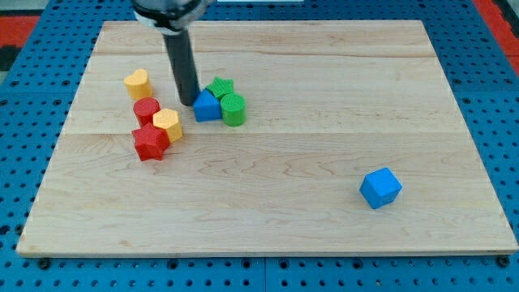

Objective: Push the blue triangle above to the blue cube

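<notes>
The blue triangle (pixel 207 106) sits left of the board's middle, touching a green cylinder (pixel 233 109) on its right and a green star (pixel 219 88) behind it. The blue cube (pixel 380 187) lies far off at the view's lower right, alone. My tip (pixel 188 102) is the lower end of the dark rod; it stands just left of the blue triangle, touching or nearly touching its left side.
A yellow heart (pixel 139 83), a red cylinder (pixel 147 109), a yellow hexagon (pixel 168 124) and a red star (pixel 151 142) cluster left of my tip. The wooden board (pixel 284 227) lies on a blue pegboard table.
</notes>
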`<state>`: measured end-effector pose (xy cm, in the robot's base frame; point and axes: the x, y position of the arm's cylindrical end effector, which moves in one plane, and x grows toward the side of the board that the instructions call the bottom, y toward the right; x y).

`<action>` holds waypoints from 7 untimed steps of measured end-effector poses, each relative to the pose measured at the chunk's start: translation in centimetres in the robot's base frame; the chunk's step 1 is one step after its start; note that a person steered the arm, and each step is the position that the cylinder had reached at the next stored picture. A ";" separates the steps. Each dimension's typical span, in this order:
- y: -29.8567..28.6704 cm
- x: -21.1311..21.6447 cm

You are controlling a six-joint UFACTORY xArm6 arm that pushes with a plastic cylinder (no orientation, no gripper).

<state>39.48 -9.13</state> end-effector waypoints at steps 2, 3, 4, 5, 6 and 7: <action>7.5 2.0; 2.6 4.5; 3.8 6.8; 14.2 8.1; 12.2 8.0; 11.4 6.2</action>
